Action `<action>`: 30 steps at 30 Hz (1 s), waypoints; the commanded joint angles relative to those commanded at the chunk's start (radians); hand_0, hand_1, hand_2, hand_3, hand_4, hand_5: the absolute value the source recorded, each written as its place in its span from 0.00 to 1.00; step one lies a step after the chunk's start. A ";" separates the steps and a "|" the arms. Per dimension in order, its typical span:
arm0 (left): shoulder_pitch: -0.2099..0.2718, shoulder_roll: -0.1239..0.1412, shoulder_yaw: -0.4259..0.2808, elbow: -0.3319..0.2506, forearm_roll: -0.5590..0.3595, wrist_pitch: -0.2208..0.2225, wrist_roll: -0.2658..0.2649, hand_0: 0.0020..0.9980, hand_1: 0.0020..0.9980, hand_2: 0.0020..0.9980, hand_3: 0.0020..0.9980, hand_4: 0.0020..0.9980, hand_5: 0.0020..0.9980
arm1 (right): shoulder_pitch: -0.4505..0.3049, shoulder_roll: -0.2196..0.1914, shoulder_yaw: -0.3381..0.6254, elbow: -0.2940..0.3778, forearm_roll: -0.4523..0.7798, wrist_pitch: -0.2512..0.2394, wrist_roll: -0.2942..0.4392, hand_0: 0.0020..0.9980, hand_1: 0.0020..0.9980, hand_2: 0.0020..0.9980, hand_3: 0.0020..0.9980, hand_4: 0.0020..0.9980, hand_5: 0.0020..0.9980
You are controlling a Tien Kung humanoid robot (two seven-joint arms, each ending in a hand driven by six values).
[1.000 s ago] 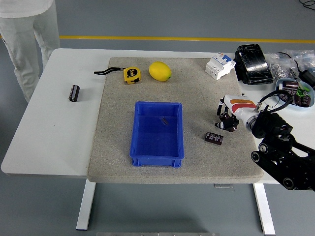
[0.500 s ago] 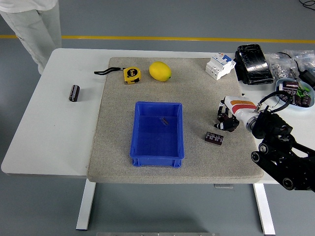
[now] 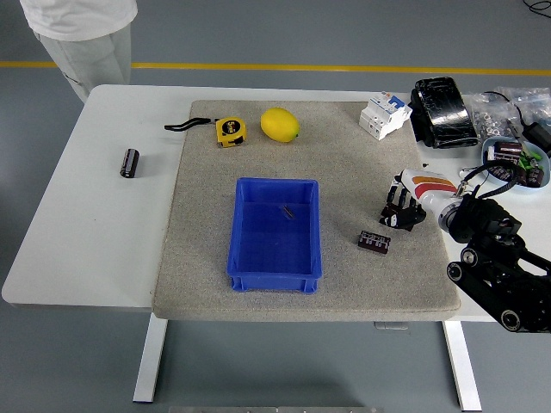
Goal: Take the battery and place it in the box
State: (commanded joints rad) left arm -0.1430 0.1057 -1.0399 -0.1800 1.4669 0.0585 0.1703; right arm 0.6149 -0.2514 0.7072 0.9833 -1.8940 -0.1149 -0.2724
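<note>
A small dark battery lies flat on the grey mat, just right of the blue box. The box sits mid-mat and holds one tiny dark piece. My right hand hovers a little above and to the right of the battery, not touching it. Its black fingers hang loosely bent with nothing in them. A black cylinder lies on the bare table at the far left. My left arm is out of view.
A yellow tape measure and a lemon lie at the mat's back. A white breaker, a black wrapped pack and a bowl of parts crowd the back right. A person stands at the far left corner.
My right hand has drawn back slightly to the right, still empty. The person at the far side has stepped to the right. The battery has not moved.
</note>
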 joint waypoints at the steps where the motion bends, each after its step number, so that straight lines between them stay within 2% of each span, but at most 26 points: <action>1: 0.001 0.000 0.000 0.000 0.000 0.000 0.001 0.60 0.56 0.61 0.69 0.73 0.71 | 0.000 0.000 0.000 0.001 0.002 0.001 -0.001 0.30 0.37 0.44 0.47 0.84 0.36; 11: 0.005 0.001 -0.006 -0.001 0.008 -0.002 0.005 0.60 0.56 0.61 0.69 0.73 0.71 | -0.016 -0.013 0.016 0.016 -0.015 0.015 -0.005 0.30 0.37 0.44 0.47 0.84 0.34; 12: 0.005 0.001 -0.007 -0.001 0.010 -0.002 0.005 0.60 0.56 0.61 0.69 0.73 0.71 | -0.018 -0.016 0.020 0.020 -0.019 0.016 -0.004 0.30 0.37 0.44 0.47 0.85 0.37; 17: 0.009 0.002 -0.016 -0.001 0.021 -0.003 0.007 0.60 0.56 0.61 0.69 0.73 0.71 | -0.023 -0.030 0.034 0.035 -0.037 0.036 -0.008 0.30 0.37 0.44 0.47 0.85 0.37; 18: 0.009 0.002 -0.017 -0.001 0.023 -0.004 0.008 0.60 0.56 0.61 0.69 0.73 0.70 | -0.024 -0.031 0.037 0.036 -0.040 0.038 -0.008 0.30 0.38 0.45 0.47 0.86 0.40; 23: 0.011 0.003 -0.024 -0.001 0.033 -0.006 0.011 0.60 0.56 0.61 0.69 0.73 0.70 | -0.031 -0.037 0.052 0.063 -0.057 0.061 -0.010 0.30 0.38 0.45 0.47 0.86 0.40; 24: 0.011 0.003 -0.025 -0.001 0.035 -0.006 0.011 0.60 0.57 0.61 0.69 0.73 0.71 | -0.032 -0.038 0.054 0.069 -0.059 0.066 -0.011 0.38 0.41 0.50 0.49 0.95 0.47; 29: 0.010 0.004 -0.026 0.000 0.037 -0.005 0.009 0.60 0.57 0.61 0.69 0.73 0.71 | -0.038 -0.042 0.072 0.094 -0.078 0.100 -0.013 0.38 0.41 0.50 0.49 0.95 0.47; 30: 0.009 0.005 -0.026 0.000 0.037 -0.006 0.009 0.60 0.57 0.61 0.69 0.73 0.71 | -0.040 -0.043 0.078 0.098 -0.083 0.106 -0.013 0.54 0.46 0.56 0.55 1.00 0.58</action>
State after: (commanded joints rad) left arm -0.1336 0.1102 -1.0657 -0.1802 1.5039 0.0528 0.1791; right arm 0.5749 -0.2945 0.7848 1.0816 -1.9770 -0.0093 -0.2854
